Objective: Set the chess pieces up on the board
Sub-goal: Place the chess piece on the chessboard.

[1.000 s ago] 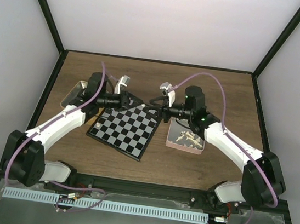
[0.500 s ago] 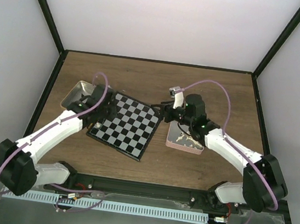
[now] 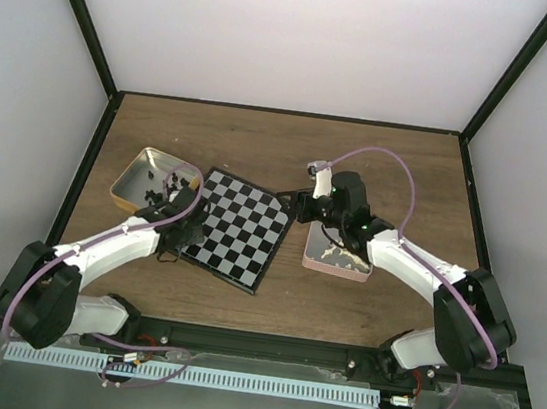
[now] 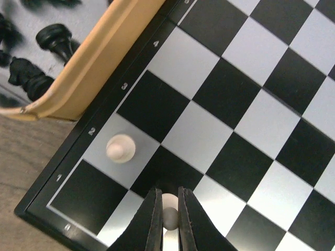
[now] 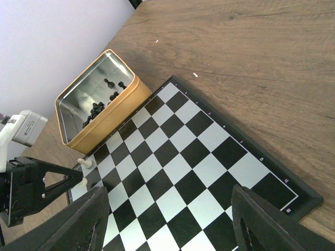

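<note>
Since half a second ago, our left arm has drawn back past the tin of black pieces (image 4: 99, 57) to the board's (image 3: 251, 224) near-left corner. Our left tool (image 4: 168, 194) is almost closed, pinching a white piece (image 4: 169, 215) upright over a first-rank square. A white pawn (image 4: 121, 148) stands just beside it on the second rank. We judge the next move is straight down. At the board's right edge, our right tool (image 5: 168, 209) hangs wide and empty by the tin of white pieces (image 3: 335, 271).
</note>
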Motion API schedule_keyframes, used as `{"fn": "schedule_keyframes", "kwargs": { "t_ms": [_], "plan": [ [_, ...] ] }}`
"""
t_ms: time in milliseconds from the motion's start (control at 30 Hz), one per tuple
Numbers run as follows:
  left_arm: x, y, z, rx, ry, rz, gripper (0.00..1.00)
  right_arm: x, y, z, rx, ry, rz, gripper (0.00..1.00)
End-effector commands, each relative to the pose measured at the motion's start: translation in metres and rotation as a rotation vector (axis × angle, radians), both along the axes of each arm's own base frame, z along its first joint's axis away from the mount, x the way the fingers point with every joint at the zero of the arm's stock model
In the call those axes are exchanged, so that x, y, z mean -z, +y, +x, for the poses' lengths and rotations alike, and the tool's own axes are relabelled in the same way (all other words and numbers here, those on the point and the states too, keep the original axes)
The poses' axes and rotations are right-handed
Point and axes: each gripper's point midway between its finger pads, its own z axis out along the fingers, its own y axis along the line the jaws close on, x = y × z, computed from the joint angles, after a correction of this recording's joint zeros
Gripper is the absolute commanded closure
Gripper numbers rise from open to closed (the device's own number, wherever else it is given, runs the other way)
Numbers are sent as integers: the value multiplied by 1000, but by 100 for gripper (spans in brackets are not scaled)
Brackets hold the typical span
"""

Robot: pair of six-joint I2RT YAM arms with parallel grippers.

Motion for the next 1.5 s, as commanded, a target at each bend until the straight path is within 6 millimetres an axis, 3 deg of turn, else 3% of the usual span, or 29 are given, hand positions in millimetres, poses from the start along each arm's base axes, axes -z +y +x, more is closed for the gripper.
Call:
{"fn": "schedule_keyframes", "kwargs": {
  "t_ms": [0,500,833,1000,1133,1267,1467],
  "plan": [
    [-2,-5,19,-15,-69,2,96,-13,5,8,10,-12,17,34],
    [10,0,16,-25,-70,16,95,-8,5,7,11,8,10,35],
    [13,-2,13,-14,-50,8,86,-11,2,7,26,-7,11,37],
    [-1,-7,17,-2,-55,-6,73,-15,1,9,39,-11,13,37],
    [-15,-8,18,12,-71,-13,69,-19,-5,13,76,-27,8,37],
    [-41,-7,26,10,-131,-11,68,-23,-28,25,227,-44,-32,37],
    [-105,-37,49,170,-342,-117,64,-8,-111,40,607,57,-138,39]
  ]
}}
